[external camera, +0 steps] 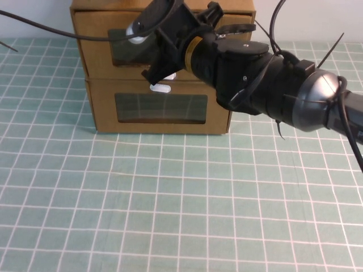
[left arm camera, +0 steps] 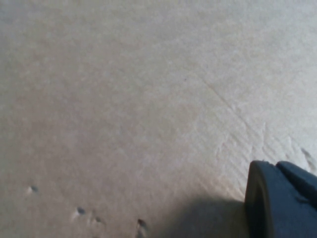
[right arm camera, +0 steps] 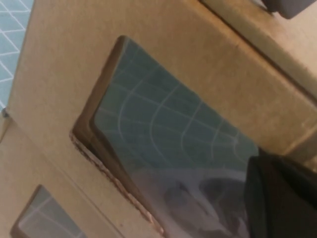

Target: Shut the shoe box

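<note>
Upper shoe box [external camera: 96, 42], front shut, stacked.

Three views of stacked boxes
High camera looks down the tabletop [external camera: 170, 198]; right wrist camera sits close against the upper shoe box [right arm camera: 163, 64] window, left on cardboard.
</note>
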Controlling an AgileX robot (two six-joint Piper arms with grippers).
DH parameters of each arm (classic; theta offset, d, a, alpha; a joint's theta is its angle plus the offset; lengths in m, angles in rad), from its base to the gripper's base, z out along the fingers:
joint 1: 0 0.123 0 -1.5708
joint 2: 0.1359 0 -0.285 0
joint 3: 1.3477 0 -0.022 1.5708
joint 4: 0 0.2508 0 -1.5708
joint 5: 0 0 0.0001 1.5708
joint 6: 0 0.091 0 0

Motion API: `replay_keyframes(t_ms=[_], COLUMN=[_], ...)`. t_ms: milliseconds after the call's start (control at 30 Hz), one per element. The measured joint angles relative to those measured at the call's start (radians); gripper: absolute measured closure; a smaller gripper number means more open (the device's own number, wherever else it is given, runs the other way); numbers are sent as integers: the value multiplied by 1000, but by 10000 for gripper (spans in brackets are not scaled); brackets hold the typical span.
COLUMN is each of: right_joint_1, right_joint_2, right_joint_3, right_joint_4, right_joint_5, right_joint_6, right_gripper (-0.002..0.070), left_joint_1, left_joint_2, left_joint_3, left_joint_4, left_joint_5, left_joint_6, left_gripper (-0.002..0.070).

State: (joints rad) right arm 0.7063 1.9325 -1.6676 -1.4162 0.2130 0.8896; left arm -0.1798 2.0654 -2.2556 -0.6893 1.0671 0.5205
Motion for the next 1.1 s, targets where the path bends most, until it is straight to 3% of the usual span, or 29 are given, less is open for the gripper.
replay_keyframes(t_ms=[500, 633, 800, 933, 1100], right_joint_1=[-8, -8, -8, -8, -24], right_joint_2=[-114, -149, -170, -172, -199], right_joint_3=[0, 0, 0, 0, 0], right_joint_4=[236, 236, 248, 307, 616], right_joint_5=[-41, -8, 220, 490, 662], right_joint_6=[2, -112, -436, -536, -701], right_gripper=[690, 690, 690, 690, 690], left_joint_1=[10, 42, 88, 94, 94], left_joint_2=[-114, -180, -262, -330, -418], left_joint_3=[2, 2, 2, 2, 2], left_joint_4=[28, 28, 33, 35, 43], left_joint_5=[46, 84, 154, 191, 200], left_joint_6=[-4, -28, -41, -43, -55], left_gripper=[680, 680, 680, 680, 680])
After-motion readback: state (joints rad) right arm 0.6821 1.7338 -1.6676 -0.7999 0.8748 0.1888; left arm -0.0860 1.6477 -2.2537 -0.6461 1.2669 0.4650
